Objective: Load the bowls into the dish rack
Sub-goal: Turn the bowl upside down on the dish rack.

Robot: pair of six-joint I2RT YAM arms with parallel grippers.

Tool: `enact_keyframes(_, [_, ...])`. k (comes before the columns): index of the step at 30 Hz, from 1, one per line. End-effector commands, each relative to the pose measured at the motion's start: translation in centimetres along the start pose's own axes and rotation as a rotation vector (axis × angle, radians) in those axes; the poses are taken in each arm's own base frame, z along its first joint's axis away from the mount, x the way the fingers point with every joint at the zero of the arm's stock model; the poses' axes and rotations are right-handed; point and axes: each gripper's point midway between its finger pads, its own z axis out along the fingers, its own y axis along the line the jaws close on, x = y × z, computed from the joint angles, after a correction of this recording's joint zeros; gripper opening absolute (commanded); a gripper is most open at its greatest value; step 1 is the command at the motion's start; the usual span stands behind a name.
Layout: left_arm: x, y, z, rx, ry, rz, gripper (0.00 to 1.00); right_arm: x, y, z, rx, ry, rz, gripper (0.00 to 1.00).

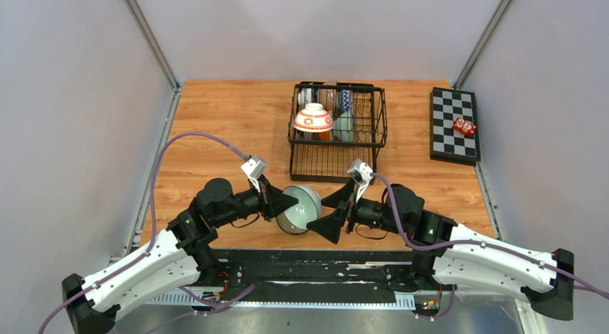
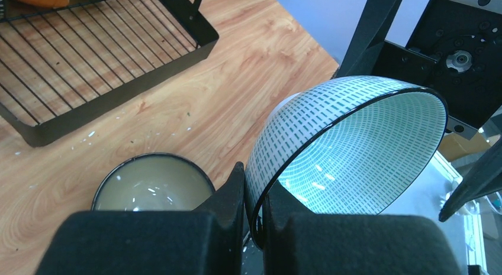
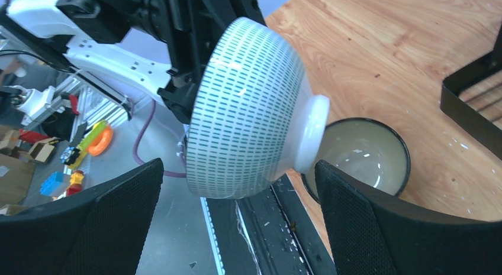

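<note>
Pale green bowl [image 1: 300,208] held aloft at 6 o'clock on the table [image 1: 230,126], well short of the dish rack [image 1: 323,161] at 12.

Clamped by its rim in the left gripper [image 2: 253,227], tipped on its side, foot toward the right gripper [image 1: 330,213]. That gripper spread wide, fingers flanking the bowl without touching. Directly below on the wood, a dark-rimmed bowl [image 2: 153,183]; several more parked in the rack's raised basket. Likely hazards: a slip from so thin a rim pinch, dropping onto the bowl beneath; or a knock from an open finger, twisting the load loose.
</note>
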Motion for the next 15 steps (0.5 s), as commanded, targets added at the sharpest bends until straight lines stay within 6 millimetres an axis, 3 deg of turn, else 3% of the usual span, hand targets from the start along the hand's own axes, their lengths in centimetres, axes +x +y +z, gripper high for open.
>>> enact_keyframes(1, [-2.5, -1.6, -0.1, 0.081, -0.106, 0.023, 0.00, -1.5, 1.9, -0.2, -0.101, -0.066, -0.002, 1.00])
enact_keyframes(15, [-3.3, -1.8, 0.2, 0.081, -0.127, 0.008, 0.00, -2.5, 3.2, 0.1, -0.155, -0.082, -0.008, 0.97])
